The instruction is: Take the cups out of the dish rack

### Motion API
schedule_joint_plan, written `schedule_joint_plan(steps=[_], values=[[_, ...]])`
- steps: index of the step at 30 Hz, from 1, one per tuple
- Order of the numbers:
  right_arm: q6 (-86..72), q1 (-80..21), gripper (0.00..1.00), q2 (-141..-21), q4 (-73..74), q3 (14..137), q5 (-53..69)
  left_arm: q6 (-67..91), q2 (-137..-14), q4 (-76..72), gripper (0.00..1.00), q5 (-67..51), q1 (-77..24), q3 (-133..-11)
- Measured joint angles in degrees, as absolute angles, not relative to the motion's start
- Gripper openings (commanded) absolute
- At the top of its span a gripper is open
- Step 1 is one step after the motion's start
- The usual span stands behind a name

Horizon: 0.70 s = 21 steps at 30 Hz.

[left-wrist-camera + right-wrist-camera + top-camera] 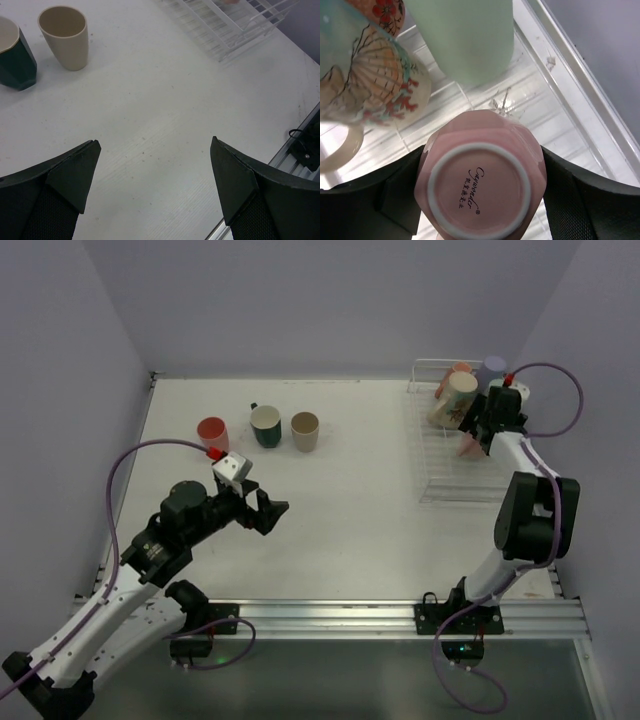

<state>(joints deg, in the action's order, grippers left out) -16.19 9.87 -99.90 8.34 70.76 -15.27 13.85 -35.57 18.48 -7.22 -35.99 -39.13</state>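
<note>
In the right wrist view a pink cup (480, 185) is tilted, its base toward the camera, over the white wire dish rack (560, 115). My right gripper (481, 192) has its fingers pressed against both sides of the cup. Behind the cup are a light green cup (465, 35), a cream patterned mug (365, 75) and a salmon flowered cup (387, 10). From above, the right gripper (478, 430) is at the far end of the dish rack (440, 485), where a lavender cup (494, 367) also stands. My left gripper (272, 512) hangs open over bare table, nothing between its fingers (75, 172).
A red cup (212, 430), a dark green cup (266, 426) and a tan cup (305, 430) stand upright in a row on the table's far left. A metal rail (400, 615) runs along the near edge. Walls close in on both sides.
</note>
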Motion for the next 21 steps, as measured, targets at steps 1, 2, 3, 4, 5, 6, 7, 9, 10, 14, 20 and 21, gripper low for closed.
schedule_joint_plan(steps=[1, 2, 3, 4, 5, 6, 7, 9, 10, 14, 20, 21], values=[[-16.91, 9.89, 0.45, -97.91, 8.16, 68.90, -14.98, 13.85, -35.70, 18.46, 0.99, -7.42, -35.97, -39.16], [-17.63, 9.89, 0.44, -96.05, 8.03, 67.31, -14.57, 13.85, -35.97, 18.46, 0.98, -7.66, -35.92, -39.13], [-18.55, 9.87, 0.43, -94.04, 8.03, 65.87, -14.00, 13.85, -36.18, 18.46, 0.98, -7.99, -35.83, -39.13], [-19.33, 9.87, 0.43, -92.31, 7.90, 64.73, -13.67, 13.87, -36.42, 18.46, 0.96, -8.40, -35.75, -39.13], [-20.29, 9.87, 0.43, -90.19, 7.57, 63.33, -13.23, 13.89, -36.71, 18.41, 0.96, -8.80, -35.70, -39.13], [-21.45, 9.87, 0.43, -87.94, 7.53, 62.17, -12.49, 13.91, -37.06, 18.35, 0.95, -9.26, -35.66, -39.16], [-22.50, 9.87, 0.43, -85.69, 7.31, 61.08, -11.94, 13.96, -37.30, 18.22, 0.94, -9.74, -35.64, -39.16], [-24.73, 9.87, 0.44, -81.14, 6.33, 58.96, -10.70, 14.35, -38.17, 17.69, 0.94, -11.20, -35.64, -39.16], [-25.63, 9.87, 0.43, -79.00, 6.00, 58.08, -10.26, 14.61, -38.57, 17.41, 0.94, -12.01, -35.64, -39.16], [-29.23, 9.87, 0.43, -70.22, 4.67, 54.41, -7.51, 17.65, -40.34, 15.00, 0.93, -15.84, -35.64, -39.38], [-35.24, 9.93, 0.43, -60.03, 4.45, 51.57, 0.84, 26.13, -46.19, 4.14, 0.91, -22.50, -35.79, -40.42], [-36.56, 9.98, 0.43, -58.48, 3.77, 50.72, 2.98, 28.18, -47.83, 1.28, 0.90, -23.51, -35.92, -40.51]])
